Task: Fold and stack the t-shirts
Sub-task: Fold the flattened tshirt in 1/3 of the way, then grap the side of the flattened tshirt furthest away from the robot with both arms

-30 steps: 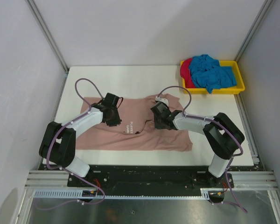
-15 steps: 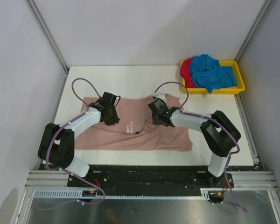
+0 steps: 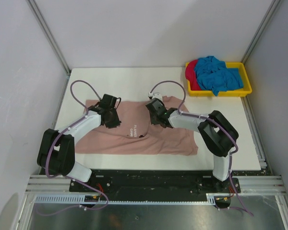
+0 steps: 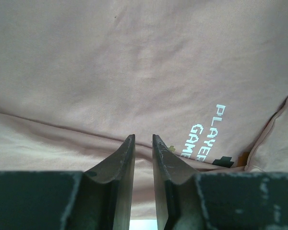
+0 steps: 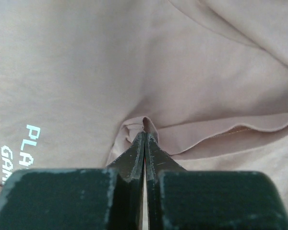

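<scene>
a dusty pink short-sleeved cloth t-shirt (image 3: pixel 149 139) lies spread across the white surface (image 3: pixel 134 81), chest print up, between the two arms. the right pincer (image 5: pixel 144 136) is pressed together on a small pucker of the pink cloth, just beside a folded hem edge near the middle of the shirt. the left pincer (image 4: pixel 143 139) sits low over the shirt's left half, its fingers a little apart at a long crease. whether any cloth is caught between them cannot be told. a bright blue crumpled t-shirt (image 3: pixel 216 74) and a red one (image 3: pixel 191 72) wait in the yellow plastic tray (image 3: pixel 221 94) at the far right corner.

the pink shirt looks light, limp and thin. it will likely sag and bunch wherever it is lifted, and drag over the surface rather than slide cleanly. a single-layer pinch may slip or pull only the top layer. taking hold at hems, shoulder seams or sleeve edges, with both arms moving evenly, should keep the fold line straight.
</scene>
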{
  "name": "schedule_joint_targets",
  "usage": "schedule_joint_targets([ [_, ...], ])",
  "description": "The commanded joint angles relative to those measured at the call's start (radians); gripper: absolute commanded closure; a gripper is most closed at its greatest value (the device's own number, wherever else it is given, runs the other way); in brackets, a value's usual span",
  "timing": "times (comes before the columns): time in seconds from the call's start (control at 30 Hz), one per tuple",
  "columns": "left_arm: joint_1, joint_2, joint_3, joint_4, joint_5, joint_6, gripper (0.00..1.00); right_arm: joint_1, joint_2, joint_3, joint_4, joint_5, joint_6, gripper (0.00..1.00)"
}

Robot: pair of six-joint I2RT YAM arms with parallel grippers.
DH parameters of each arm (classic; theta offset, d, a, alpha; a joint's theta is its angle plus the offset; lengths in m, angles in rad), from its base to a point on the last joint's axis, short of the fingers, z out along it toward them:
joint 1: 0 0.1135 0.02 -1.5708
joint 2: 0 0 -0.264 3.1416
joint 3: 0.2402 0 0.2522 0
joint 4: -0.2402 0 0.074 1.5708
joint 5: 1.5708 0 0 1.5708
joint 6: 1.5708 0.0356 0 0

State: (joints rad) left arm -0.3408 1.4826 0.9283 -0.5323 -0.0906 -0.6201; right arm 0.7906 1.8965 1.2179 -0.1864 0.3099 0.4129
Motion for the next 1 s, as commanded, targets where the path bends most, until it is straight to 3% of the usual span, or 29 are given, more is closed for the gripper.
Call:
schedule_joint_targets([
  [0.0, 0.009, -0.038, -0.008, 0.019, 0.018, 0.022, 0.75, 0.011, 0.032, 0.062, 0.066, 0.045, -0.065, 0.98],
  [0.17, 0.014, -0.040, -0.005, 0.020, 0.017, 0.025, 0.75, 0.008, 0.068, 0.094, 0.082, 0.047, -0.111, 0.89],
  [0.33, 0.051, -0.035, 0.026, 0.019, 0.022, 0.027, 0.74, -0.012, 0.043, 0.135, 0.068, 0.034, -0.138, 0.67],
  [0.47, 0.122, 0.011, 0.122, 0.021, 0.015, 0.038, 0.67, -0.076, -0.004, 0.171, 0.044, -0.005, -0.117, 0.54],
  [0.67, 0.224, 0.180, 0.336, 0.023, -0.023, 0.050, 0.60, -0.211, 0.011, 0.245, 0.006, -0.055, -0.043, 0.53],
  [0.97, 0.327, 0.438, 0.573, 0.020, -0.162, 0.082, 0.60, -0.298, 0.047, 0.289, -0.029, -0.089, -0.026, 0.54],
])
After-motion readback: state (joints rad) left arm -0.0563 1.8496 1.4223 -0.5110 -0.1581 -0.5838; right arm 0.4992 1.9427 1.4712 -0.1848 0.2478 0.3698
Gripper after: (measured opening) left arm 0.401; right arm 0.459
